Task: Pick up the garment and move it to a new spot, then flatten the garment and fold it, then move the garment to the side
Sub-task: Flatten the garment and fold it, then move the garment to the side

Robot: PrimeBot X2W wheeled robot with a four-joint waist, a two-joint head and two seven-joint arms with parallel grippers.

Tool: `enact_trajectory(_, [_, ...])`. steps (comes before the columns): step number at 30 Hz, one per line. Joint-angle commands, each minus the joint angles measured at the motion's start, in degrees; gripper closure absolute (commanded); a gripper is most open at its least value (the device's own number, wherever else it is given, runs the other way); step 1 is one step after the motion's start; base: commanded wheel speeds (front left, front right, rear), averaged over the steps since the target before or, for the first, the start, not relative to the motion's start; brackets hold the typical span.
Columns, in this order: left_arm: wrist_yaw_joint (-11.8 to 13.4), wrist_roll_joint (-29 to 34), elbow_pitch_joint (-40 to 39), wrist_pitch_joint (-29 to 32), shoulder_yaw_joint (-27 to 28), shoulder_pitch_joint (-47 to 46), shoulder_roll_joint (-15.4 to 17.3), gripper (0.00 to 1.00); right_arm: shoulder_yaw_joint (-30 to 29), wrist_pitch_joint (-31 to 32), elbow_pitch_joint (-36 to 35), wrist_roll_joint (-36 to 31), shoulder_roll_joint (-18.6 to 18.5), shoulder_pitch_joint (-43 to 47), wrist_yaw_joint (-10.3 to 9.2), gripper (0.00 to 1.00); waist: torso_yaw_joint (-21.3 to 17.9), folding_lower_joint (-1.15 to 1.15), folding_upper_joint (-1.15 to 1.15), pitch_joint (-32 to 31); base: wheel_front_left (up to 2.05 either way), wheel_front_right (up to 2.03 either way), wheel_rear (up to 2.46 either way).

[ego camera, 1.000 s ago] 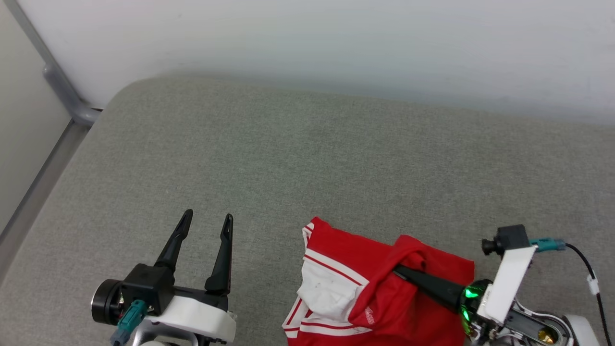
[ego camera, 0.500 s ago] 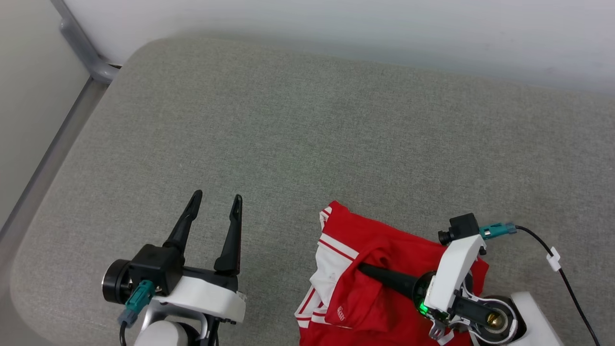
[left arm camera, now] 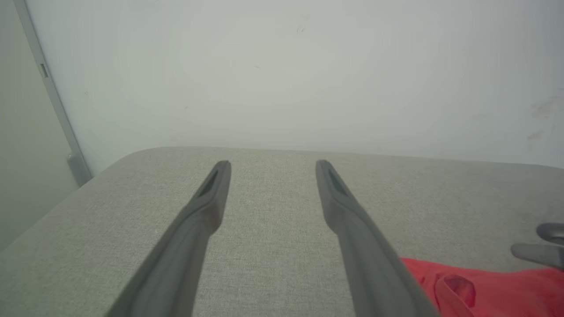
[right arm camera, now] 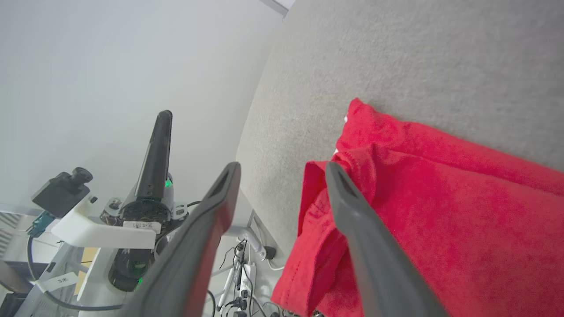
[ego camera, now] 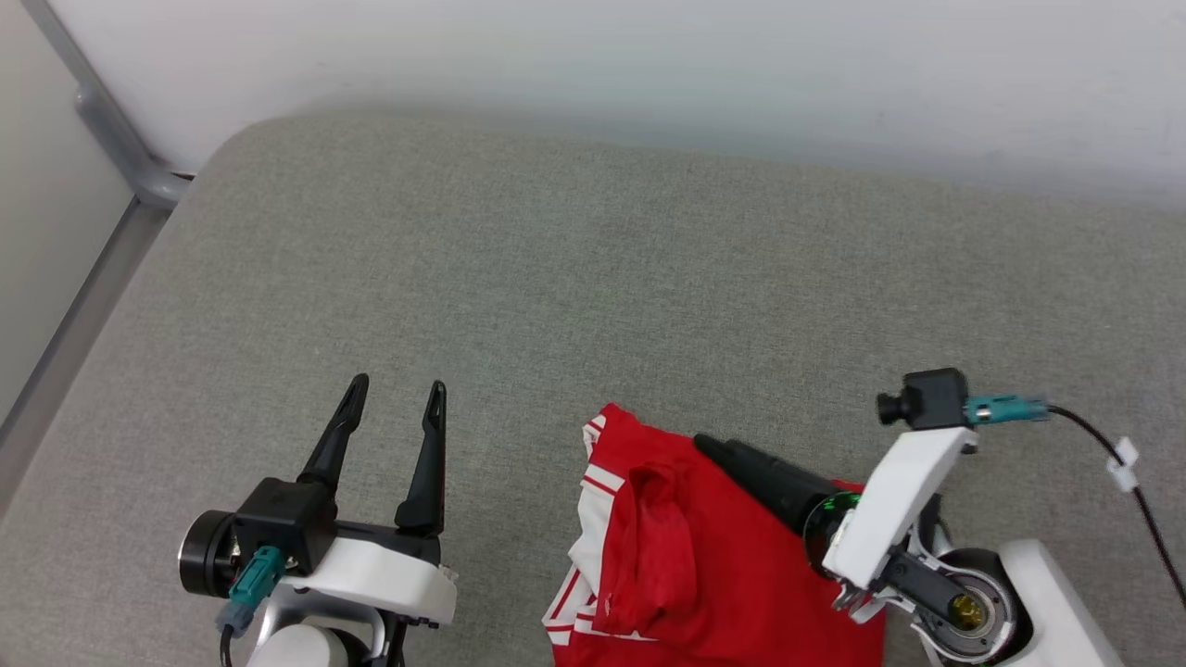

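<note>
Since 1 second ago the right gripper (ego camera: 718,447) has let go of the garment (ego camera: 741,584), whose lifted fold still stands up in a crumpled ridge. At 7 o'clock in the head view the left gripper (ego camera: 398,384) hovers over the grey counter (ego camera: 593,278), its 2 fingers apart and empty. The garment lies heaped at the counter's near edge, around 5 o'clock. Over its top edge the right gripper points toward 10 o'clock, fingers spread, holding nothing.

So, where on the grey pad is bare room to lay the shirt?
Bare: the whole far half of the grey pad up to the wall, and the strip between the left tool and the garment. Crowded: the near right, where the right tool hangs over the garment.
</note>
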Motion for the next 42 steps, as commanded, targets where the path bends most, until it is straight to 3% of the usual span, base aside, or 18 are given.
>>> enact_trajectory(1, [0.1, 0.5, 0.1, -0.2, 0.3, 0.5, 0.3, 0.00, -1.0, -3.7, -1.5, -2.2, -0.9, 0.9, 0.00, 0.00, -0.9, 0.00, 0.00, -1.0, 0.00, 0.00, 0.00])
enact_trajectory(10, [0.9, 0.4, 0.8, -0.2, 0.8, 2.4, 0.6, 0.00, -11.5, -20.6, -5.9, -19.7, -3.1, 5.4, 0.00, 0.00, -4.0, 0.00, 0.00, -3.4, 0.00, 0.00, 0.00])
enact_trajectory(17, [1.0, -0.3, 1.3, 0.1, 1.2, 3.0, 1.2, 0.00, -22.0, -23.8, -10.3, -35.4, -2.3, 9.8, 0.00, 0.00, -6.3, 0.00, 0.00, -5.0, 0.00, 0.00, 0.00])
enact_trajectory(22, [1.5, -0.8, 1.9, 0.3, 1.9, 3.7, 1.8, 0.00, -25.1, -25.9, -16.4, -44.6, -0.9, 13.0, -0.01, 0.00, -7.8, 0.00, 0.00, -6.6, 0.00, 0.00, 0.00])
enact_trajectory(30, [2.5, -1.1, 2.7, 0.2, 2.4, 5.4, 2.3, 0.00, -24.6, -27.9, -21.3, -52.0, 0.3, 18.2, -0.01, 0.00, -9.2, 0.00, 0.00, -8.8, 0.00, 0.00, 0.00])
enact_trajectory(42, [2.2, -1.2, 4.7, -0.1, 2.3, 7.6, 1.8, 0.00, -22.0, -28.0, -21.3, -54.0, 2.3, 23.8, -0.01, 0.00, -9.7, 0.00, 0.00, -9.9, 0.00, 0.00, 0.00])
